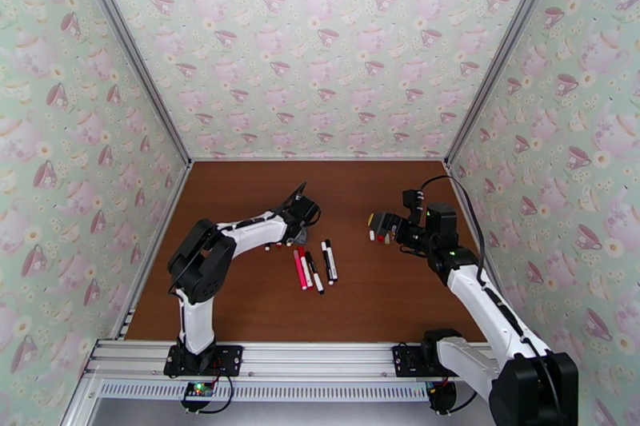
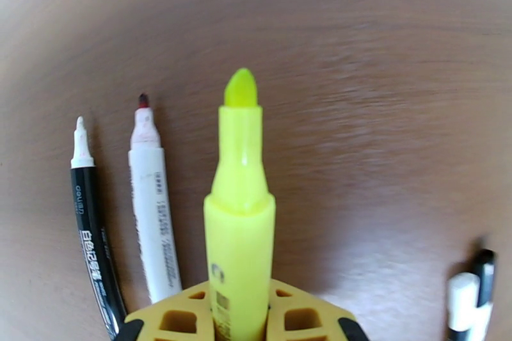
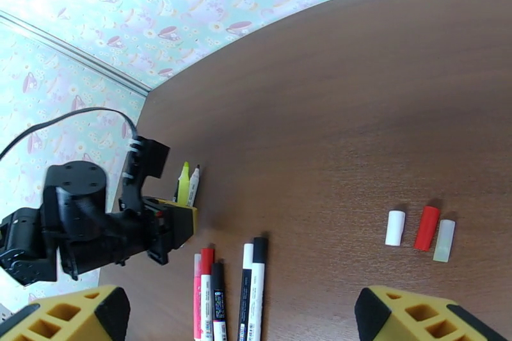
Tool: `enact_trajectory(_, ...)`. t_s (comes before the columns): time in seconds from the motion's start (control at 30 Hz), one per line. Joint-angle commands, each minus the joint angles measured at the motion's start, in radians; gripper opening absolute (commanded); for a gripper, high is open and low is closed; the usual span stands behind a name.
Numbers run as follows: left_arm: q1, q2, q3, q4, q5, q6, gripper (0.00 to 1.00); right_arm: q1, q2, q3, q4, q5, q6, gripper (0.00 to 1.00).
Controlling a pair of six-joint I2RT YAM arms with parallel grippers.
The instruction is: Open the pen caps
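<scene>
Left end effector (image 2: 240, 313) grips yellow pen (image 2: 240, 221) tip-forward.

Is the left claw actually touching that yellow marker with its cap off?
Touching. The left wrist view shows the yellow marker rising from between the fingers of the left gripper, both pressed against its barrel with no gap.

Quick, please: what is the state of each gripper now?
Left gripper: closed on the uncapped yellow pen.
Right gripper: open, holding nothing.
</scene>
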State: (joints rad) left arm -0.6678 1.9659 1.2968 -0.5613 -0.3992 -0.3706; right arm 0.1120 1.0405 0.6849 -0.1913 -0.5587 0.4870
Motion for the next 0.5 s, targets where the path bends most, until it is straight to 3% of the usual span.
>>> enact_trajectory(0.0,0.004,0.029,0.036,-0.026,-0.054,-0.011,0.13,0.006,-0.013,-0.014,0.007,-0.019,0.016,1.0)
enact_trajectory(0.47,0.005,0.05,0.05,-0.046,-0.075,-0.017,0.31,0.006,-0.016,-0.02,-0.003,-0.012,0.014,1.0)
